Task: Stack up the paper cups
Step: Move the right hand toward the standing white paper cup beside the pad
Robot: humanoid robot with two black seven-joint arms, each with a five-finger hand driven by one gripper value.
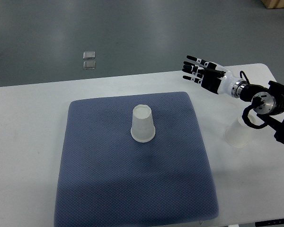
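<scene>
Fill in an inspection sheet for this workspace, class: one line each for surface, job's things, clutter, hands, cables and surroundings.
Surface: white table with a blue-grey textured fabric mat lying on it.
Job's things: one white paper cup upside down on the mat; a second white cup upside down on bare table right of the mat, partly hidden by the arm. Not stacked.
Clutter: nothing seen.
Hands: right hand above the table's far edge, fingers spread, holding nothing; left hand not in view.
Cables: black cable looped at the right wrist.
Surroundings: grey floor with two small square plates.
</scene>
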